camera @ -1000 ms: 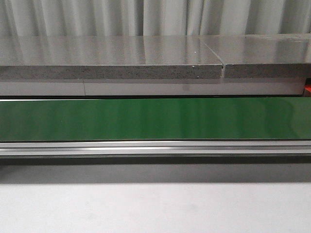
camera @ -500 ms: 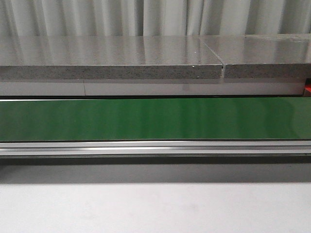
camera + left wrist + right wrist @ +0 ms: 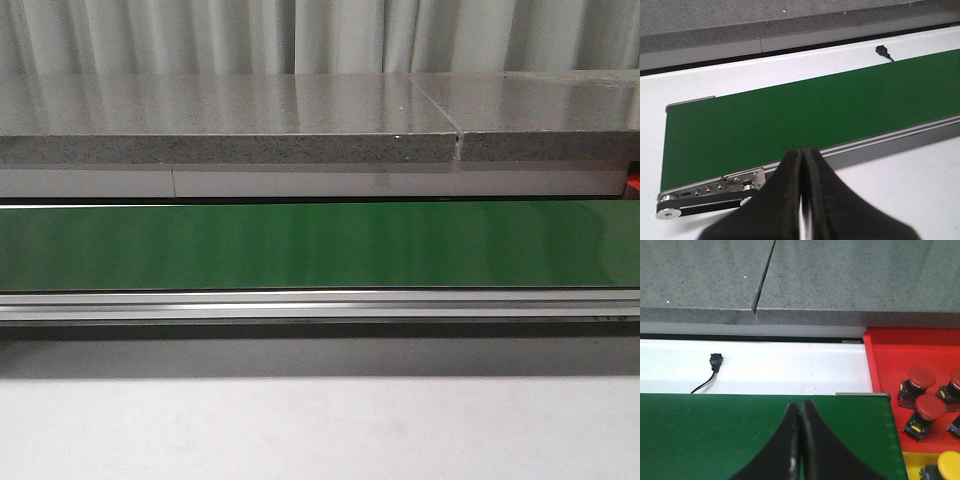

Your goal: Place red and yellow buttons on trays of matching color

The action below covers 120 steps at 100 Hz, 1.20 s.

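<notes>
Belt bare, left arm waiting, right arm moving.
Left end effector [image 3: 801, 200] and right end effector [image 3: 800, 440] stay closed, empty, over the green belt [image 3: 320, 245]; beside the right one, 3 red buttons [image 3: 929, 410] sit in the red tray [image 3: 890, 360], 1 yellow button [image 3: 949, 462] nearby.

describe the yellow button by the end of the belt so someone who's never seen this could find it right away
Follow the green conveyor belt to the end beside the red tray. Next to that tray lies a yellow tray, and the yellow button sits on it. It is the only yellow cap; the neighbouring red buttons are all on red.
</notes>
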Each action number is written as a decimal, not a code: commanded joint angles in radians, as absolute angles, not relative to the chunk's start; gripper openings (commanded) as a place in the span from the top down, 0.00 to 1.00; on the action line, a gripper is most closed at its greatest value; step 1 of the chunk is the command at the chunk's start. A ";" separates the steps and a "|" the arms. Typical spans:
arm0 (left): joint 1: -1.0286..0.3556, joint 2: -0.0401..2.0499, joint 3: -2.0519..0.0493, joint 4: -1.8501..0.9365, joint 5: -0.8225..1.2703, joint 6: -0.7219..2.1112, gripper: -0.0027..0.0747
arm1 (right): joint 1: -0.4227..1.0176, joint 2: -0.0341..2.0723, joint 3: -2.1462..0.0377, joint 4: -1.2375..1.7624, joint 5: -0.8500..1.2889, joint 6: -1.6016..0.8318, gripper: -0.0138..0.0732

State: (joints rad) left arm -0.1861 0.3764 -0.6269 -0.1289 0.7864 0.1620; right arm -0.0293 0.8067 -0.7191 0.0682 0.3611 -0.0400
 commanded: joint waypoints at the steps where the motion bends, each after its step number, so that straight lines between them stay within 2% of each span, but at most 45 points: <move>1: -0.196 0.384 -0.654 -0.148 0.719 0.156 0.99 | -0.027 0.745 -0.691 0.061 0.265 -0.053 0.92; 52: -0.196 0.384 -0.654 -0.148 0.719 0.156 0.99 | -0.027 0.353 -0.363 0.081 0.156 -0.053 0.92; 88: -0.196 0.384 -0.654 -0.148 0.719 0.156 0.99 | -0.032 0.187 -0.043 0.059 -0.114 -0.049 0.92; 98: -0.196 0.384 -0.654 -0.148 0.719 0.156 0.99 | -0.032 0.100 0.015 0.053 -0.129 -0.049 0.92; 110: -0.196 0.384 -0.654 -0.148 0.719 0.156 0.99 | -0.032 -0.029 0.013 0.050 -0.027 -0.049 0.92; 120: -0.196 0.386 -0.654 -0.148 0.717 0.156 0.99 | -0.035 -0.017 0.013 0.050 -0.019 -0.049 0.92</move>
